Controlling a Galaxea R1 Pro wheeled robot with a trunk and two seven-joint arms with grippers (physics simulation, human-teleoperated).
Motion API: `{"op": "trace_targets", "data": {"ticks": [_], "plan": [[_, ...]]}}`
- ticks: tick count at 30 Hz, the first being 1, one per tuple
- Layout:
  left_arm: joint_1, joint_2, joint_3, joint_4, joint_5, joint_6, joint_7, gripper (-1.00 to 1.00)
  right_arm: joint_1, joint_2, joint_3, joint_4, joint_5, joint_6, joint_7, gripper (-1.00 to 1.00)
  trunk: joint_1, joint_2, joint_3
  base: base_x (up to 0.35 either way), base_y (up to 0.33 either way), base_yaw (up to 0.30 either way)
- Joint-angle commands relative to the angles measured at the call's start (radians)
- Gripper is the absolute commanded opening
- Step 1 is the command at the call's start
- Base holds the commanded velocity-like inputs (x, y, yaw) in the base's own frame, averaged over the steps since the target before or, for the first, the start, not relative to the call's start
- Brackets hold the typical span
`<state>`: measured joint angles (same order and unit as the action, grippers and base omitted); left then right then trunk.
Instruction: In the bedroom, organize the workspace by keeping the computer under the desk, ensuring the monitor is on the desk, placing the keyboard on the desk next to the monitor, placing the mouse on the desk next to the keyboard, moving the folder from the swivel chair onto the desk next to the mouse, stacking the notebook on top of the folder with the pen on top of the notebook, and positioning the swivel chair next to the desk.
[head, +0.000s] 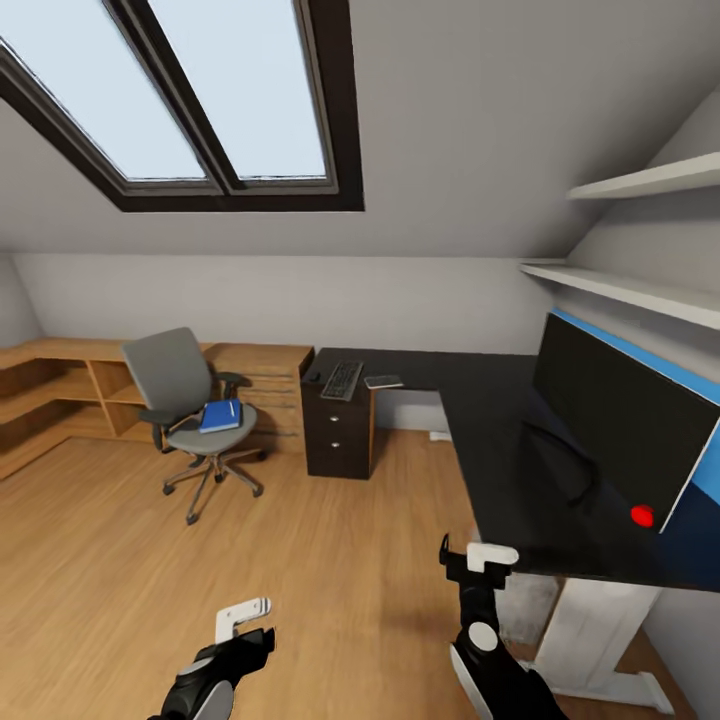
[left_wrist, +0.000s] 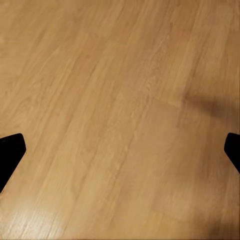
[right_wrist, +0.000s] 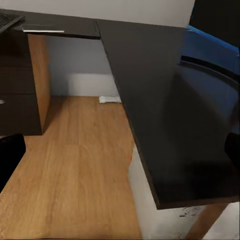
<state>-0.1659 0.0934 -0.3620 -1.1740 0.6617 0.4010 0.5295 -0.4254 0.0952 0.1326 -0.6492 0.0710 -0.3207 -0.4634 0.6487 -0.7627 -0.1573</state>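
the monitor (head: 625, 425) already stands on the table (head: 480, 420), on its right wing, and the keyboard (head: 342, 380) lies on the far wing above the drawer unit (head: 338, 430), well apart from the monitor. a small dark lump just beside the keyboard may be the mouse (head: 313, 377), too small to be sure. on the keyboard's other side lies a thin grey booklet, likely the notebook (head: 383, 381). the folder (head: 221, 415) is not yet moved: it lies on the seat of the swivel chair (head: 190, 415), which stands to the left of the drawer unit, away from the table. judging by this, most of the arranging is left. the pen and computer cannot be made out.

the left tool (head: 245, 622) hangs over bare wood floor (left_wrist: 120, 120), fingers apart and empty. the right tool (head: 478, 565) hovers just beside the table's near edge, fingers apart, empty. open floor stretches from there to the chair.
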Motion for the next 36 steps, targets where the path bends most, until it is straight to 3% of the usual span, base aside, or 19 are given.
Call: {"op": "trace_targets", "data": {"ticks": [1,3,5,6,8,14,15,16,18,19,21,22,36], "plan": [[-0.001,0.001,-0.006,0.019,0.008,-0.015,0.009,1.0,-0.001,0.006,0.007,0.003,0.007,0.001,-0.009,1.0,0.001,-0.001,-0.002,0.227,0.278,0.0],[-0.001,-0.001,-0.017,0.075,0.008,-0.057,0.009,1.0,-0.001,0.018,0.014,0.012,0.006,0.001,-0.009,1.0,0.001,-0.001,-0.002,0.229,0.277,0.0],[-0.001,-0.004,-0.044,0.181,0.006,-0.14,0.008,1.0,-0.001,0.038,0.021,0.041,0.006,0.0,-0.009,1.0,0.001,-0.001,-0.002,0.231,0.275,0.0],[-0.001,-0.007,-0.066,0.276,0.005,-0.227,0.008,1.0,-0.001,0.055,0.028,0.074,0.007,-0.003,-0.009,1.0,0.001,-0.001,-0.002,0.233,0.274,0.0],[-0.001,-0.01,-0.086,0.365,0.005,-0.328,0.007,1.0,-0.001,0.071,0.036,0.129,0.003,-0.019,-0.002,1.0,0.001,-0.001,-0.002,0.235,0.273,0.0],[-0.001,-0.011,-0.092,0.409,0.01,-0.365,0.006,1.0,-0.001,0.078,0.039,0.286,0.0,-0.046,0.071,1.0,0.001,-0.001,-0.002,0.236,0.272,0.0],[-0.001,-0.011,-0.094,0.495,0.009,-0.381,-0.005,1.0,-0.001,0.077,0.036,0.407,0.0,-0.122,0.142,1.0,0.001,-0.001,-0.002,0.242,0.267,0.0],[-0.001,-0.011,-0.094,0.507,0.009,-0.385,-0.011,1.0,-0.001,0.077,0.035,0.415,0.0,-0.13,0.146,1.0,0.001,-0.001,-0.002,0.245,0.262,0.0],[-0.001,-0.011,-0.096,0.542,0.008,-0.408,-0.055,1.0,-0.001,0.074,0.032,0.436,0.0,-0.149,0.156,1.0,0.001,-0.001,-0.002,0.263,0.241,0.0],[-0.001,-0.011,-0.095,0.565,0.008,-0.429,-0.146,1.0,-0.001,0.071,0.029,0.496,-0.003,-0.16,0.162,1.0,0.001,-0.001,-0.002,0.306,0.169,0.0],[-0.001,-0.011,-0.095,0.567,0.008,-0.43,-0.155,1.0,-0.001,0.07,0.029,0.523,-0.003,-0.162,0.164,1.0,0.001,-0.001,-0.002,0.309,0.16,0.0],[-0.001,-0.011,-0.094,0.57,0.009,-0.433,-0.168,1.0,-0.001,0.057,0.03,0.577,-0.004,-0.183,0.167,1.0,0.001,-0.001,-0.002,0.319,0.113,0.0],[-0.001,-0.012,-0.097,0.592,0.007,-0.436,-0.172,1.0,-0.001,0.052,0.029,0.59,-0.006,-0.227,0.167,1.0,0.001,-0.001,-0.002,0.325,0.056,0.0]]}}
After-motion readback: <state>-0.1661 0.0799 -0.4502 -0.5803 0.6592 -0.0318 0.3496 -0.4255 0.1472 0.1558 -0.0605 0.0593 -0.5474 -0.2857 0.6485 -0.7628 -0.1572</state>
